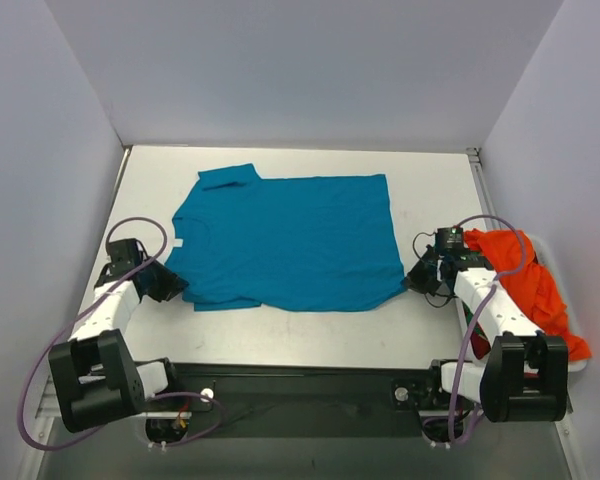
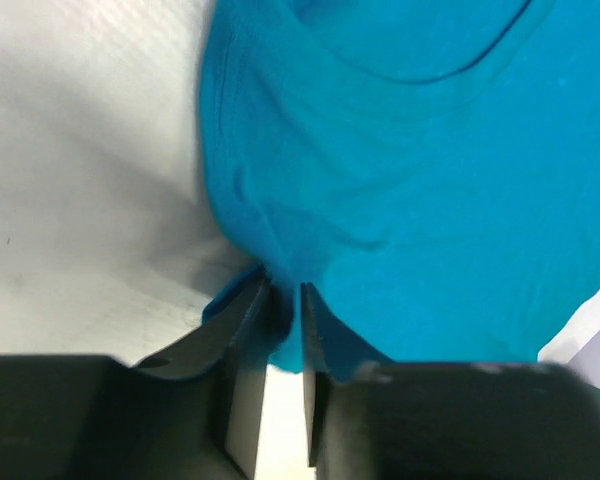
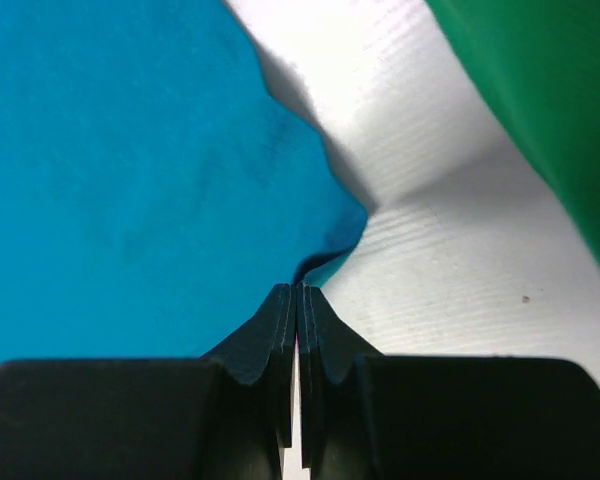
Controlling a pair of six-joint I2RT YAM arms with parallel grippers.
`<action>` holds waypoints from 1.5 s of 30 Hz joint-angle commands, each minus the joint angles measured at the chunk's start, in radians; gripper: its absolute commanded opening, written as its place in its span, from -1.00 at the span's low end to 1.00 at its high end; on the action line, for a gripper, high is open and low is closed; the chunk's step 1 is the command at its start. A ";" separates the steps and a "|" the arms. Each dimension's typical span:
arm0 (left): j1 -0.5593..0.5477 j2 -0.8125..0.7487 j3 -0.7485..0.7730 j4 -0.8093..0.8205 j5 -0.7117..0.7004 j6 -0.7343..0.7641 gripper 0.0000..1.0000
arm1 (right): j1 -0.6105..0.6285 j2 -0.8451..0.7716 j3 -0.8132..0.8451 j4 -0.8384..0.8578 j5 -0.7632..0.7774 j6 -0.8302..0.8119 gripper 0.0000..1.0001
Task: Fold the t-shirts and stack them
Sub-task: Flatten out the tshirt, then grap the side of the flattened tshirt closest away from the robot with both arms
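The teal-blue t-shirt (image 1: 290,240) lies spread flat on the white table (image 1: 430,180), collar to the left. My left gripper (image 1: 170,285) is at its left edge. In the left wrist view its jaws (image 2: 285,295) stand slightly apart, with a fold of the teal cloth (image 2: 410,150) between the tips. My right gripper (image 1: 420,277) is at the shirt's near right corner. In the right wrist view it (image 3: 300,288) is shut, with the teal corner (image 3: 130,150) drawn up into its tips. An orange-red t-shirt (image 1: 525,275) lies heaped at the right, and green cloth (image 3: 550,100) shows beside it.
White walls close in the table on the left, back and right. The orange-red heap sits close to the right arm's forearm (image 1: 490,305). A black bar (image 1: 300,385) with both arm bases runs along the near edge.
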 commanded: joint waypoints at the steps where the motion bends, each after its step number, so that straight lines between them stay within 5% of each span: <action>1: 0.003 0.086 0.102 0.066 0.020 0.022 -0.39 | 0.024 0.048 0.082 0.009 0.031 -0.021 -1.00; 7: 0.002 0.051 0.126 0.020 -0.025 0.083 0.20 | 0.053 0.108 0.113 0.020 0.032 -0.019 -1.00; 12: -0.029 -0.148 0.079 -0.100 -0.186 0.126 0.29 | 0.079 0.108 0.115 0.022 0.058 -0.016 -1.00; 22: -0.389 -0.320 -0.036 -0.217 -0.499 -0.127 0.02 | 0.105 0.135 0.121 0.026 0.066 -0.021 -1.00; 45: -0.474 -0.147 -0.136 -0.021 -0.546 -0.145 -0.28 | 0.106 0.164 0.118 0.048 0.055 -0.028 -1.00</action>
